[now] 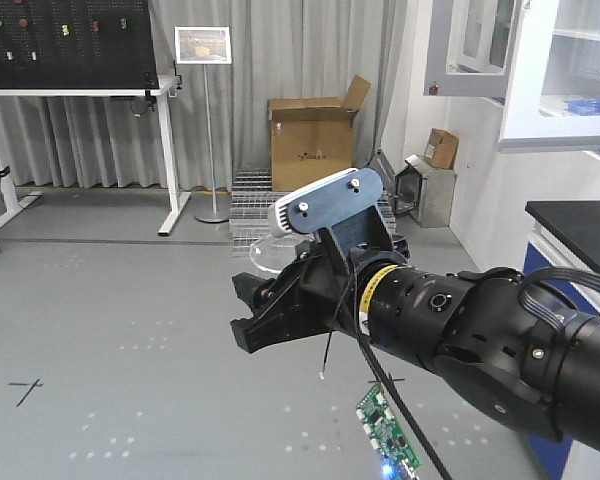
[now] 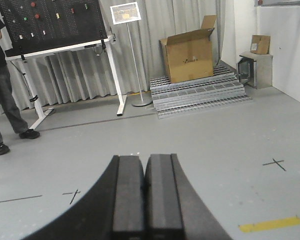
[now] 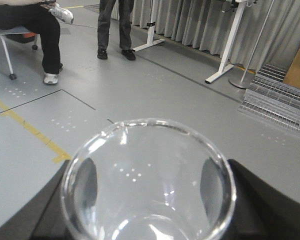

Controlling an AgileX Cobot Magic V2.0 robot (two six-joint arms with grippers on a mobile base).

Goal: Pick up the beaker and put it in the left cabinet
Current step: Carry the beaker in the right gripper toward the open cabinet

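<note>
Right arm: the black jointed right arm (image 1: 480, 330) reaches from the lower right toward the left, roughly level, with a yellow band (image 1: 380, 283) at the wrist.
Right wrist: a tilted blue and white camera plate (image 1: 330, 205) sits on top.
Right hand: the black two-fingered right gripper (image 3: 149, 182) clamps a small clear glass beaker (image 3: 150, 150), one finger on each side of its wall.
Left hand: the dark left gripper (image 2: 144, 160) points forward, roughly level, its flat pads (image 2: 127, 200) pressed together.
</note>
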